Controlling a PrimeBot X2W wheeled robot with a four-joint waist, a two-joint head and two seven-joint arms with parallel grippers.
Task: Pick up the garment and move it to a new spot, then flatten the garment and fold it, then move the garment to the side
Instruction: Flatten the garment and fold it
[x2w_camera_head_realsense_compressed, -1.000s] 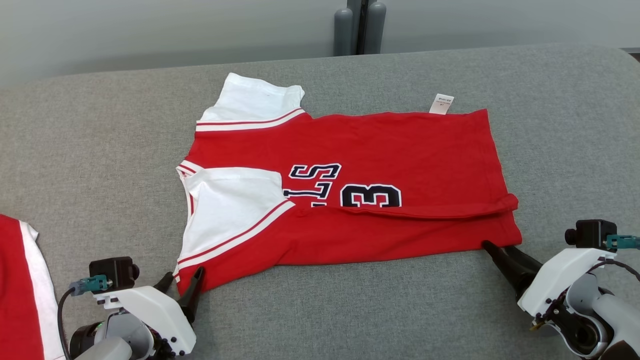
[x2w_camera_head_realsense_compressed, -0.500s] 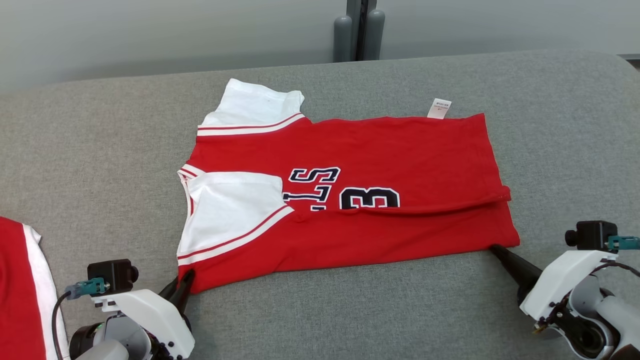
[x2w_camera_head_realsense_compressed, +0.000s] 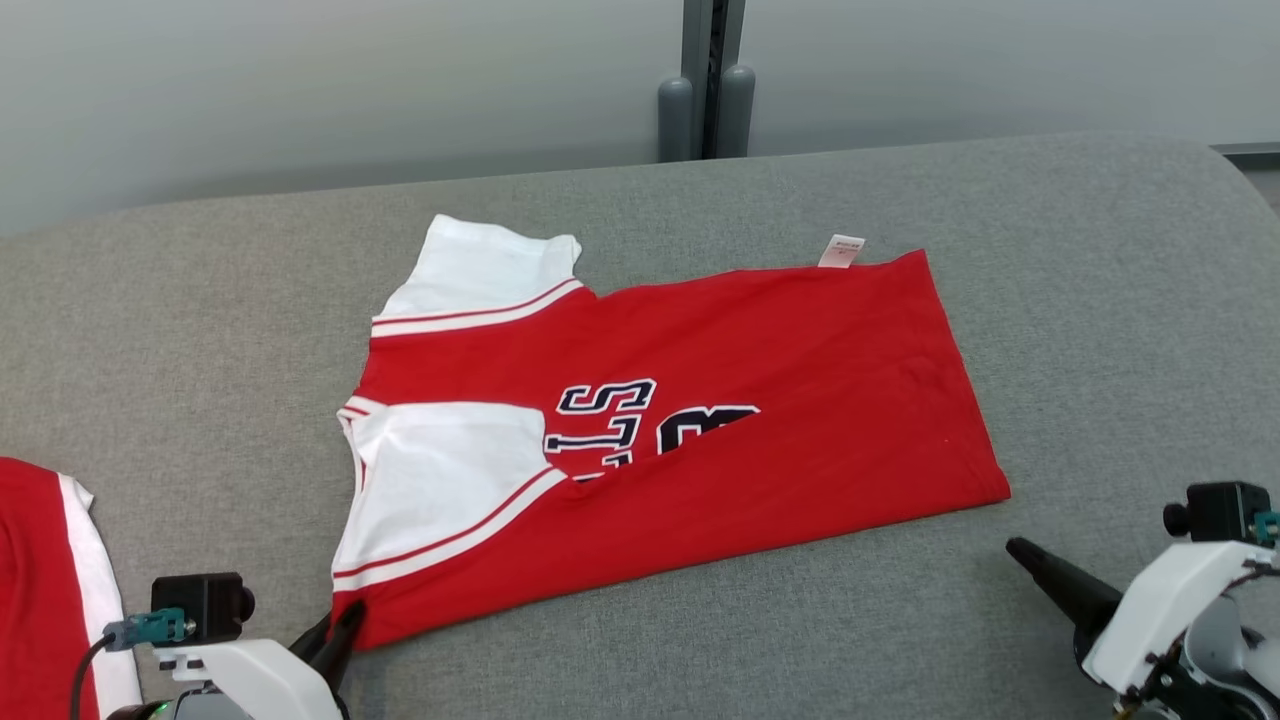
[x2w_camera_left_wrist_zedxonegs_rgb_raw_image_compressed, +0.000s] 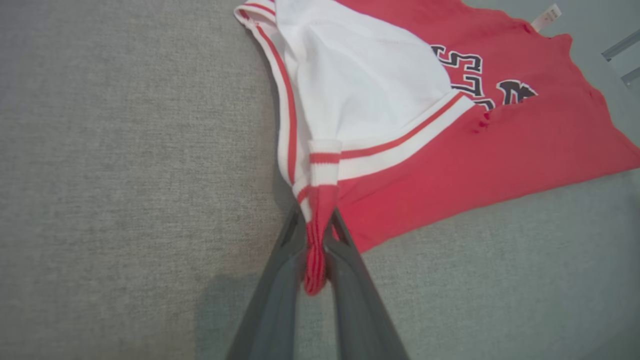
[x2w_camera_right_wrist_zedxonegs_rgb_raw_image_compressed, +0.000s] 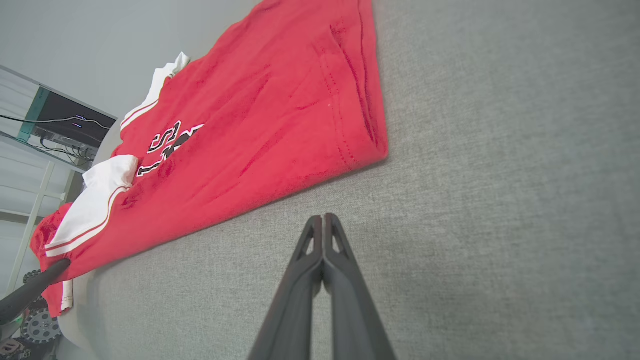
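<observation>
**Item: garment** (x2w_camera_head_realsense_compressed: 700, 440). We are cataloguing a red and white jersey lying mid-way across the grey cushion (x2w_camera_head_realsense_compressed: 200, 300). A near layer is lying folded over the body and covering the lower part of the dark lettering (x2w_camera_head_realsense_compressed: 640, 420). The piece is sitting askew, with its right end farther from us than its left. A label (x2w_camera_head_realsense_compressed: 841, 250) is sticking out at the far edge.

**Item: left gripper** (x2w_camera_left_wrist_zedxonegs_rgb_raw_image_compressed: 316, 235). We are pinching the garment's near left corner. A bunched strip of red cloth and striped trim is showing between the closed fingers.

**Item: right gripper** (x2w_camera_head_realsense_compressed: 1015, 548). We are holding it shut on nothing. It is hovering over bare cushion, apart from the garment's near right corner.

**Item: other shirt** (x2w_camera_head_realsense_compressed: 40, 590). This one is also red and white. It is lying at the cushion's left edge, near the left gripper.

**Stage, as we are judging it:** the fold is under way, with one of the two near corners in hand.

**Hazards we are noting:**
- Lifting or pulling with only the left corner held is likely to swing the garment further askew. It could also drag the folded layer open.
- The left pinch is taking only a narrow bunch of cloth, so a sharp tug may be enough to slip it free.
- The right fingers are closed, so they need opening and re-aiming at the corner. Pushing in while closed would only be shoving the hem and rucking it.
- A leftward drag risks running the garment onto the other shirt.
</observation>
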